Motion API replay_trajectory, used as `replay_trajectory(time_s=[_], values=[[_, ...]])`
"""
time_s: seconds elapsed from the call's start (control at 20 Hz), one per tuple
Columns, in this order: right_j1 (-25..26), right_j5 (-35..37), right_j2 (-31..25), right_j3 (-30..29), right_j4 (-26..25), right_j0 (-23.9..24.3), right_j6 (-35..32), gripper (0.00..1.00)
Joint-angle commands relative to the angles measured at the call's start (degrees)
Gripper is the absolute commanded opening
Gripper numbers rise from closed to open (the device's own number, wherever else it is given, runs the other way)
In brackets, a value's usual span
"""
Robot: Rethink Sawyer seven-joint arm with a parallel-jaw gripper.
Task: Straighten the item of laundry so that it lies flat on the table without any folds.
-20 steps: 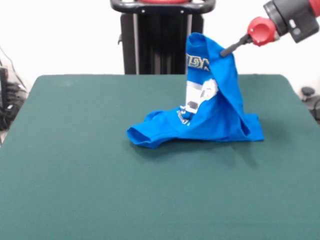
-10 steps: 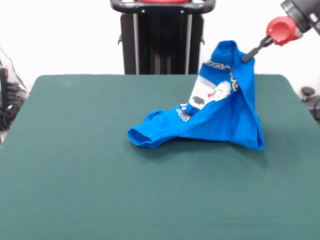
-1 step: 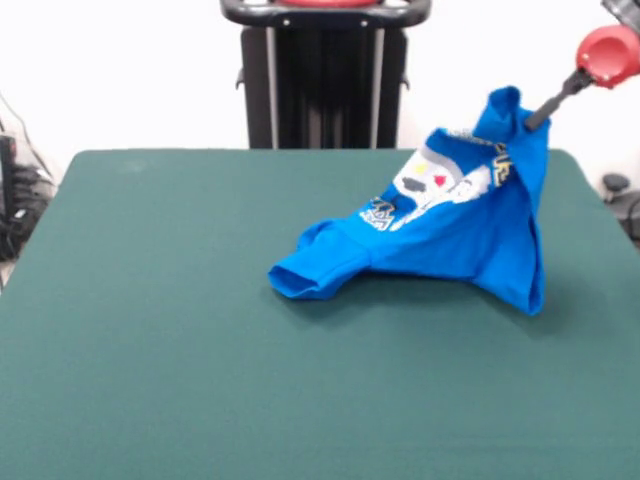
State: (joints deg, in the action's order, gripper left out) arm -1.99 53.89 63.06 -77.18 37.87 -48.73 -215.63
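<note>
The item of laundry (image 3: 455,240), a bright blue T-shirt with a white pixel graphic and yellow-outlined lettering, is pulled up into a slanted tent at the right of the green table (image 3: 200,350). Its top corner hangs from my gripper (image 3: 528,120), which comes in from the upper right on a thin black finger below a red joint (image 3: 608,55) and is shut on the cloth. One sleeve end rests folded on the table at the shirt's left (image 3: 300,280). The right edge of the shirt droops down close to the table's right side.
A black pedestal (image 3: 325,75) stands behind the table's far edge. Dark cables and gear (image 3: 15,200) lie off the table's left side, and a small dark object (image 3: 618,188) sits beyond the right edge.
My gripper has moved right and slightly down with the shirt's top corner. The shirt has stretched out to the right, and its sleeve end has slid a little that way.
</note>
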Motion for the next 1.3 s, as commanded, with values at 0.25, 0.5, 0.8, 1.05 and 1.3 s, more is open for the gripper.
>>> replay_trajectory(time_s=[0.25, 0.5, 0.8, 1.05, 1.3], values=[[11.54, 13.18, -2.66, 9.61, 5.59, -0.57, -30.65, 0.0], [16.26, 14.95, -0.55, 10.45, 4.3, -1.5, -33.42, 0.0], [16.38, 14.59, -1.47, 10.22, -0.51, -2.06, -24.24, 1.0], [-3.1, 4.82, -8.59, -1.7, -0.56, -1.35, -2.58, 1.0], [-16.6, 4.52, -12.74, -2.9, -5.45, 2.75, 12.12, 1.0]])
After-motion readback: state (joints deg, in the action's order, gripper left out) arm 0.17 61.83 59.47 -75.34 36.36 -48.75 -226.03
